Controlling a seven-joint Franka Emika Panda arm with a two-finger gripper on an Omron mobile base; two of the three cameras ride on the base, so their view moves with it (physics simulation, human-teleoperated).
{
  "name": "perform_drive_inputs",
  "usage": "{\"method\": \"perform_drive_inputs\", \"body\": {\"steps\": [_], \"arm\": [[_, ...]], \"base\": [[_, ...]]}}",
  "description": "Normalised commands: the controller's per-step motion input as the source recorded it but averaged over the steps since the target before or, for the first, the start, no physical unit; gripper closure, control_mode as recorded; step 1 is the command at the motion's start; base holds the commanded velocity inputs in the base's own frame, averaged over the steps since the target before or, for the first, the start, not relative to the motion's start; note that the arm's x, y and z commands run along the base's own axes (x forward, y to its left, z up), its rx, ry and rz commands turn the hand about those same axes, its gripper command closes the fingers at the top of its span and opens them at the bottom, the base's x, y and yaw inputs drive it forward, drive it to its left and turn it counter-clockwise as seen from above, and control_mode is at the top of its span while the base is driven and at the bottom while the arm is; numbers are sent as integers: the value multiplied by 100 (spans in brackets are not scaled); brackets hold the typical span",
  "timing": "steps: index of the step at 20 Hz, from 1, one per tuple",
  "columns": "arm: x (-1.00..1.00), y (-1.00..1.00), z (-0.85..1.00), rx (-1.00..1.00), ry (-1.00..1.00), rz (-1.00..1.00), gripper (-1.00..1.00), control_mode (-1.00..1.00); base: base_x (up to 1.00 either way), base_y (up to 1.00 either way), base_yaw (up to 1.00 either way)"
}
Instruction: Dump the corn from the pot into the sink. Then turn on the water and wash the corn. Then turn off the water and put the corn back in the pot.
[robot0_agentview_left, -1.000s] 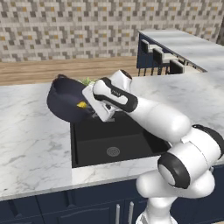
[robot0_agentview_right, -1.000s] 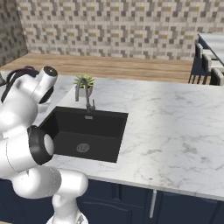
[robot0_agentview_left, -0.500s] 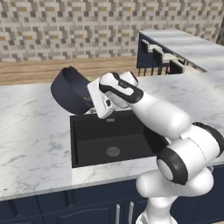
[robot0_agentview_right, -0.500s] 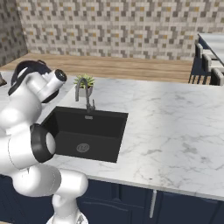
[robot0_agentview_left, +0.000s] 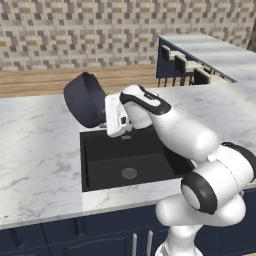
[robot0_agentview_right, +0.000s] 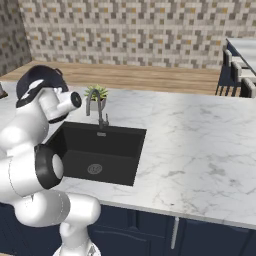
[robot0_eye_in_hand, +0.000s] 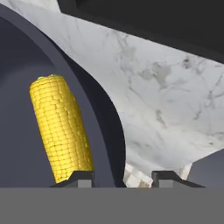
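surface: white marble counter (robot0_agentview_left: 40, 145) | inset: black sink (robot0_agentview_left: 125, 160) | on it: small plant (robot0_agentview_right: 96, 95) behind faucet (robot0_agentview_right: 97, 107)

A mosaic wall (robot0_agentview_left: 75, 30) of grey, beige and orange tiles runs along the far side — wood floor (robot0_agentview_right: 145, 77) below, navy cabinets (robot0_agentview_left: 75, 237) near.

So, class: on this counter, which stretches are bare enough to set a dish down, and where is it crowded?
Bare marble lies left of the sink, and a wider stretch runs right of it toward the chairs. The strip behind the sink is crowded: the faucet and small plant stand there, and the tilted pot with the corn hangs at the sink's back left corner.
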Motion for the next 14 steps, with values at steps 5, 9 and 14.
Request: {"method": "perform_drive_inputs", "body": {"steps": [5,9,14], "arm": [[4,14,4,24,7,-12,100,-100],[10,13,2,22,10,-12,100,-100],[2,12,16,17,4,-12,100,-100]], "base": [[0,0,0],[0,0,0],[0,0,0]]}}
